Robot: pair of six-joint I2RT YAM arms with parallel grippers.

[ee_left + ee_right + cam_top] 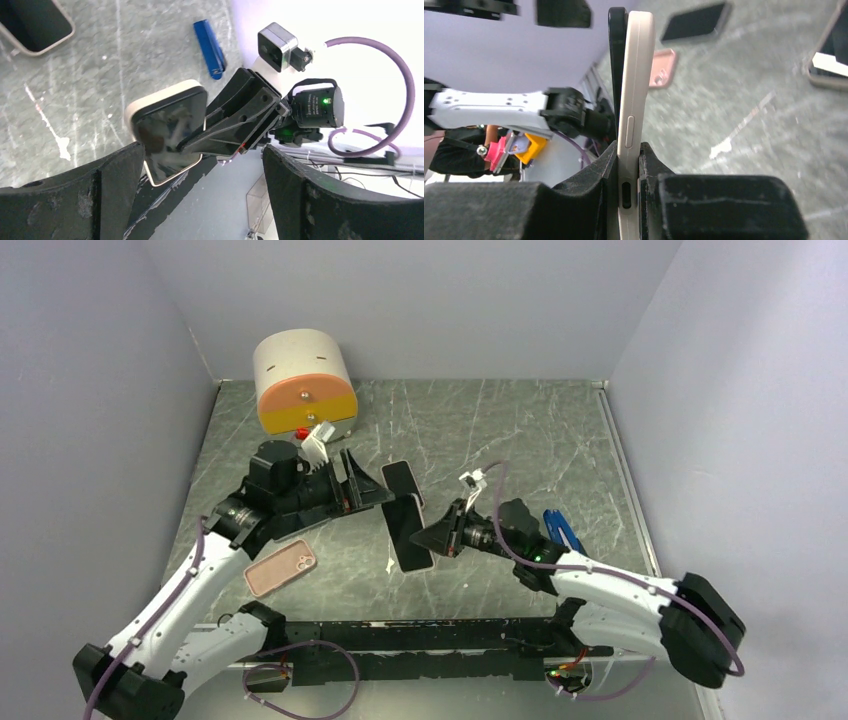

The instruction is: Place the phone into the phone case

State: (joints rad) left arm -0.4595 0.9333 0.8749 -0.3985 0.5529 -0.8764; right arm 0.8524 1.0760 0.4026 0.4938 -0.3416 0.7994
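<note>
Right wrist, right pincer (628,167) clamping slim cream phone (636,75) edgewise, left pincer (200,200) spread wide, marbled table (764,140)

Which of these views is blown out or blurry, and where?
Top external: evenly lit and sharp across the table. Left wrist: the upper right is blown out white behind the purple cable, and the phone screen carries reflections. Right wrist: the table beyond the phone looks soft.
</note>
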